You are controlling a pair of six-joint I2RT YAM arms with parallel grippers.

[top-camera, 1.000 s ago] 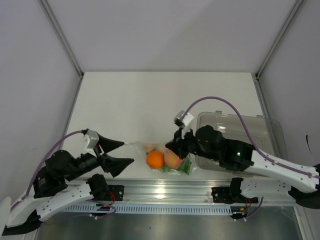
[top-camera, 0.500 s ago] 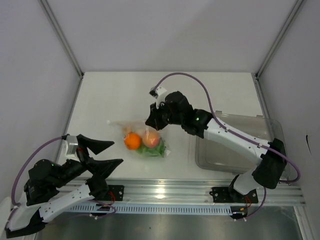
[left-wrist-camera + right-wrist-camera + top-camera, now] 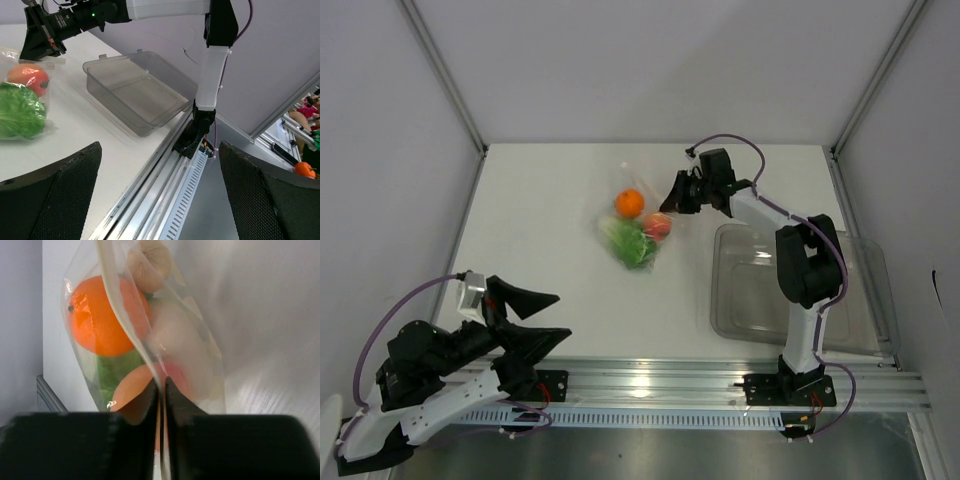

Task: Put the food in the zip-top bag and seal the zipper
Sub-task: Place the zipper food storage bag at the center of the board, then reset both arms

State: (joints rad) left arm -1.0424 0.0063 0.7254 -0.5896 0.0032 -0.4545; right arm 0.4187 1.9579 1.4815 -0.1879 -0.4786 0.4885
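Observation:
The zip-top bag [image 3: 636, 228] lies on the white table past its middle, holding the food: an orange [image 3: 630, 203], green lettuce [image 3: 631, 245] and a reddish fruit [image 3: 659, 226]. My right gripper [image 3: 672, 195] is stretched out to the bag's right side. Its wrist view shows the jaws [image 3: 161, 382] pinched on the bag's thin edge strip [image 3: 131, 315], with the orange [image 3: 100, 315], a pale egg-like piece [image 3: 175, 340] and lettuce [image 3: 117, 370] behind the film. My left gripper [image 3: 542, 318] hangs open and empty over the near-left edge, well away from the bag; its wide jaws [image 3: 160, 147] frame the rail.
A rigid clear tray [image 3: 720, 300] stands at the right, also seen in the left wrist view as the tray [image 3: 132, 92]. The aluminium rail [image 3: 650, 385] runs along the near edge. Grey walls enclose the table on the left, the right and the far side.
My right arm has carried the filled bag from the near edge out to the far middle of the table. The left gripper stayed wide open at the near left.

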